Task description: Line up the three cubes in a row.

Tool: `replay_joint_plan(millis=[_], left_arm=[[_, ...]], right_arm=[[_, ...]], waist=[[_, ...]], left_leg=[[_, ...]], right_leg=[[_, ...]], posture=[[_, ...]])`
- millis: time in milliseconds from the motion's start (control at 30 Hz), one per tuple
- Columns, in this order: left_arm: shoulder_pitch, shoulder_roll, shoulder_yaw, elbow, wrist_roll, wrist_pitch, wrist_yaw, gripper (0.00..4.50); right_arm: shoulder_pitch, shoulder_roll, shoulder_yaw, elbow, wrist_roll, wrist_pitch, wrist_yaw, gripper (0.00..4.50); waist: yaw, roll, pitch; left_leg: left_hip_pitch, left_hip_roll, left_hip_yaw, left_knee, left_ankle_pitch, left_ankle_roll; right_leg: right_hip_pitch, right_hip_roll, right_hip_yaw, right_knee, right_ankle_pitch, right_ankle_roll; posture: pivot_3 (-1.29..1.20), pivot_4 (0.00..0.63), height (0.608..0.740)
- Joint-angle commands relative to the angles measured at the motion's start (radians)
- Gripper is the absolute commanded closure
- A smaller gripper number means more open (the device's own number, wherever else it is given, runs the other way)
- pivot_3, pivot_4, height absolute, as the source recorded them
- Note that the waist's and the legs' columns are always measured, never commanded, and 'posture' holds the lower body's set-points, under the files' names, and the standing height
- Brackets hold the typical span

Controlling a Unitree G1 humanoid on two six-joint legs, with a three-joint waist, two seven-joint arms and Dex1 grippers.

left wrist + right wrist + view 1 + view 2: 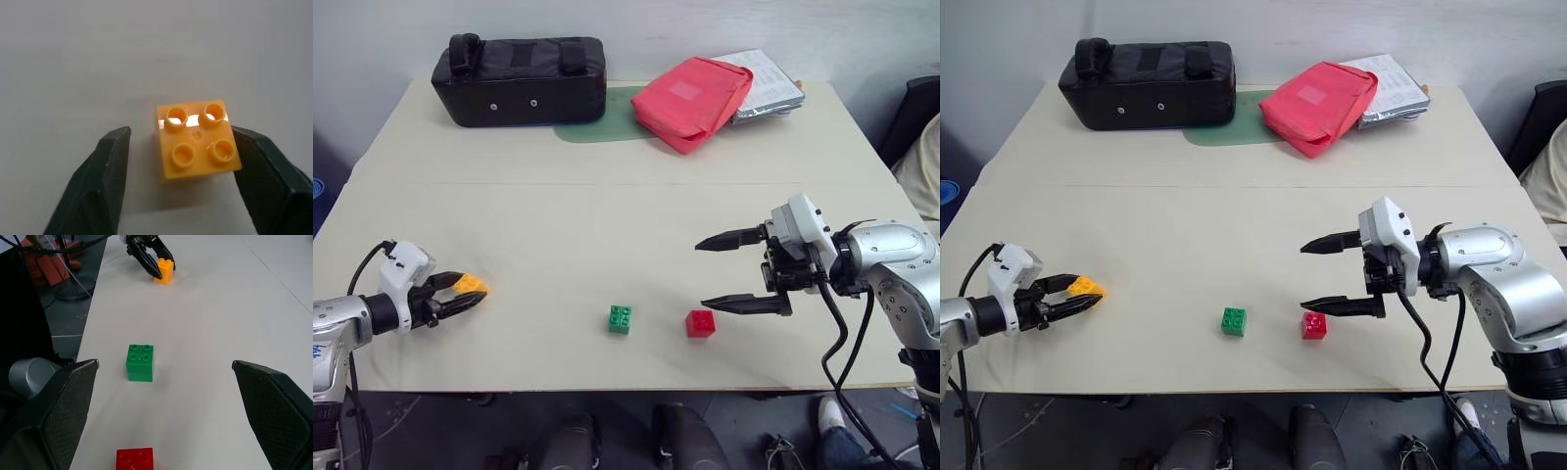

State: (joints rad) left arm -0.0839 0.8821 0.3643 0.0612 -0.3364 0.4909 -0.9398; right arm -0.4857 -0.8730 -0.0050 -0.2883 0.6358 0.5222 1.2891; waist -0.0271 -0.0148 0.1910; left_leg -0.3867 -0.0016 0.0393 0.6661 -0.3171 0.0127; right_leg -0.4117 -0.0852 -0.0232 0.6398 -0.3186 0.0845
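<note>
Orange brick [198, 139] on table's [558, 235] left front part, between fingers of left gripper [462, 293]: one finger touching, other w/ small gap, so narrowed but not yet clamped. Right gripper [736, 271] wide open, empty, hovering just beside red brick [700, 323]; green brick [620, 318] near it. Bricks prob. light, rigid, glossy, so slippery; best pinched on flat opposite sides, low, below studs.

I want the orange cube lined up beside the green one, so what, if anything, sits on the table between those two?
Nothing visible does. The table between the orange cube and the green cube is bare. The red cube lies beyond the green one, and the left gripper brackets the orange cube.
</note>
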Motion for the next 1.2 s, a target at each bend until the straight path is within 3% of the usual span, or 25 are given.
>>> replay_joint_plan(millis=[33,100,300,500,800,1200], left_arm=[[-0.001,0.019,0.017,-0.01,-0.013,-0.012,-0.009,2.51],[0.005,0.022,0.011,-0.023,-0.016,-0.015,-0.019,3.0],[-0.054,0.024,-0.032,-0.142,-0.085,0.001,-0.098,3.0],[-0.172,0.067,-0.259,-0.282,-0.085,-0.026,-0.277,3.0],[-0.33,0.073,-0.482,-0.122,0.059,-0.246,-0.456,3.0],[-0.366,0.021,-0.507,0.049,0.133,-0.397,-0.457,3.0]], right_arm=[[0.002,-0.006,-0.041,-0.034,0.012,-0.01,-0.013,0.0],[0.004,-0.009,-0.042,-0.035,0.012,-0.013,-0.013,0.0],[0.01,-0.018,-0.044,-0.034,0.005,-0.019,-0.013,0.0],[0.047,-0.043,-0.041,-0.058,-0.01,-0.035,0.0,0.0],[0.117,-0.064,-0.091,-0.131,0.013,-0.003,-0.034,0.0],[0.163,-0.076,-0.131,-0.172,0.033,0.022,-0.066,0.0]], waist=[[0.0,0.0,0.0],[0.0,0.0,0.0],[0.002,0.0,0.0],[0.012,0.0,0.0],[0.001,0.0,0.0],[0.005,0.0,0.0]], left_leg=[[0.0,0.0,0.0,0.0,0.0,0.0],[0.0,0.0,0.0,0.0,0.0,0.0],[0.0,0.0,0.0,0.0,0.0,0.0],[0.0,-0.001,0.0,0.001,0.0,0.0],[0.0,0.0,0.001,0.001,0.002,0.0],[-0.001,0.0,0.001,0.002,0.002,0.002]], right_leg=[[0.0,0.0,0.0,0.0,0.0,0.0],[0.0,0.0,0.0,0.0,0.0,0.0],[0.0,0.0,0.0,-0.001,0.0,0.0],[0.001,-0.001,0.0,-0.002,0.0,0.0],[0.0,0.003,0.001,0.003,0.0,0.0],[0.0,0.003,0.001,0.004,0.0,0.0]], posture=[[0.0,0.15,0.74],[0.0,0.15,0.74],[0.0,0.15,0.74],[0.0,0.15,0.74],[0.0,0.15,0.74],[0.0,0.15,0.74]])
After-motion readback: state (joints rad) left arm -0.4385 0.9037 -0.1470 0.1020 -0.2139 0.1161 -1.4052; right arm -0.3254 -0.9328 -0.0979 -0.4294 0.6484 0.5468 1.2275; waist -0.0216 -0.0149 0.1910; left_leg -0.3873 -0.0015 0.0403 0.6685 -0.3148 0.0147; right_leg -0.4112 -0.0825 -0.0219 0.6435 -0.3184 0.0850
